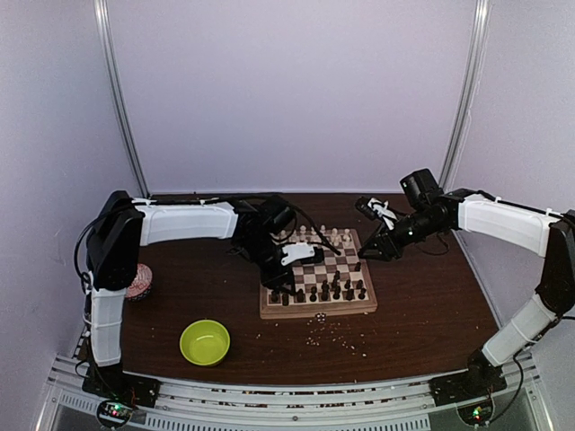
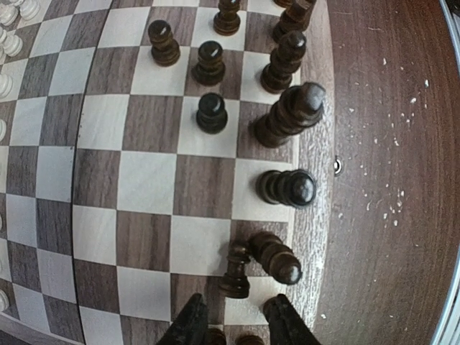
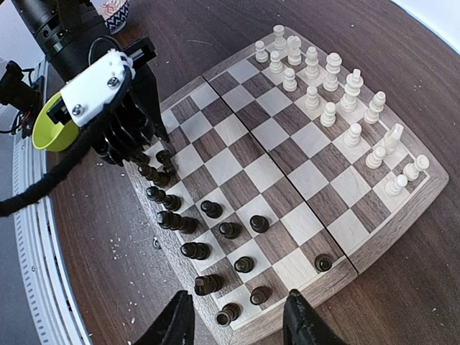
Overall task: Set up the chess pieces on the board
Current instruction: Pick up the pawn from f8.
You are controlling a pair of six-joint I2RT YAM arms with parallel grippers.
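**Top external view.** The board (image 1: 319, 313) sits mid-tabletop (image 1: 431, 305). The dark pieces (image 1: 323, 292) are along its near edge and the pale pieces (image 1: 319, 235) along its far edge. The left claw (image 1: 289, 269) hangs over the left end of the dark rows. The right claw (image 1: 370, 254) hovers by the board's far right corner. A green bowl (image 1: 205, 341) stands well apart, near left.

**Left wrist view.** The left claw (image 2: 237, 325) is released: its fingers are apart and nothing is clamped between them. A dark pawn (image 2: 236, 269) lies on its side directly ahead of the fingertips. The piece (image 2: 277, 259) beside it stands upright. Further ahead along the same edge file is an upright piece (image 2: 287, 188). Beyond the rim, pale crumbs (image 2: 392, 201) dot the tabletop.

**Right wrist view.** The right claw (image 3: 237, 323) is released and empty. It is raised off the board near the opposite end of the dark rows (image 3: 180, 215). The pale pieces (image 3: 338, 93) stand upright in two ranks at the far side. The left claw (image 3: 144, 147) is down among the dark corner pieces.

**Assessment.** The left claw is the nearer one to the toppled piece. To grasp the toppled piece, its fingers would probably need to close across the piece's long axis.
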